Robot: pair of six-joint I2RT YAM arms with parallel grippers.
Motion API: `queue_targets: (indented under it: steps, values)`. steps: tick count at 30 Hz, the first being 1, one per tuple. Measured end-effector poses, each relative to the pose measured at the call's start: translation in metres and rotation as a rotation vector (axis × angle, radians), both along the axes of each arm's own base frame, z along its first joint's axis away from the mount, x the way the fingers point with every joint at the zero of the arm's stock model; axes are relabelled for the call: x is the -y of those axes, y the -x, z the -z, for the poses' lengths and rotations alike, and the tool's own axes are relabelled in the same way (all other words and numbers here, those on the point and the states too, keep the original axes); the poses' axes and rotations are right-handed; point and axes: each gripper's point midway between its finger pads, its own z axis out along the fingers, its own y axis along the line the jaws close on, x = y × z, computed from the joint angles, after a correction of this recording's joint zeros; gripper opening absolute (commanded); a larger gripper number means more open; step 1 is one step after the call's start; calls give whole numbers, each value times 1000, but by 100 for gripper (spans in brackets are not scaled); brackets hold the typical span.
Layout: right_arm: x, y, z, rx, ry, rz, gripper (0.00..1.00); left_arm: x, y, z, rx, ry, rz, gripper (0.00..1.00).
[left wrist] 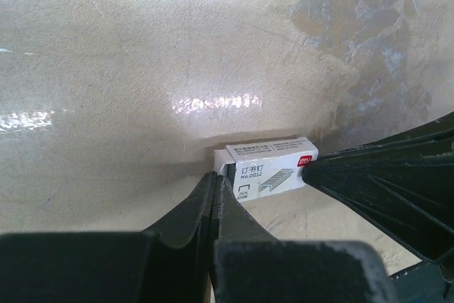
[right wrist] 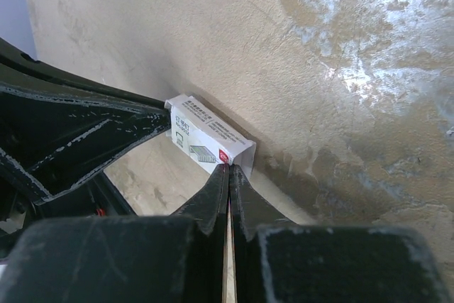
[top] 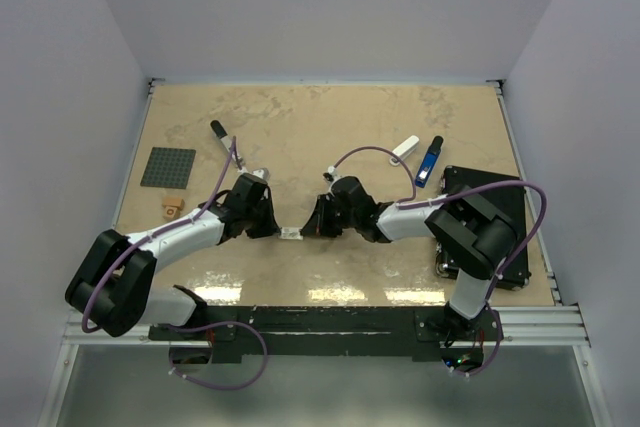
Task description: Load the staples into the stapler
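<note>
Your left gripper (left wrist: 215,179) and right gripper (right wrist: 228,172) meet tip to tip at the staples (left wrist: 273,168), at the near middle of the table (top: 350,127).
Each gripper's fingers are pressed together: the left pair touches the white box's left end, the right pair its red-marked right end; whether either nips an edge, you cannot tell. Farther right sits a black case (top: 512,247); beyond, a blue-and-black object (top: 429,161) and, far left, a grey studded plate (top: 168,166).

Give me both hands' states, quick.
Left hand: closed, tips at the staple box end.
Right hand: closed, tips at its other end.
</note>
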Motion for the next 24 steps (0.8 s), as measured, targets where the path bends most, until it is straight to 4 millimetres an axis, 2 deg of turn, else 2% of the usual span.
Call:
queue_targets:
  steps: [8, 24]
  values:
    - [4, 1, -7, 3, 8, 1, 0, -4, 1, 1, -3, -23, -1, 0]
    - [18, 0, -1, -1, 73, 17, 0, -12, -1, 0, 8, -71, -11, 0]
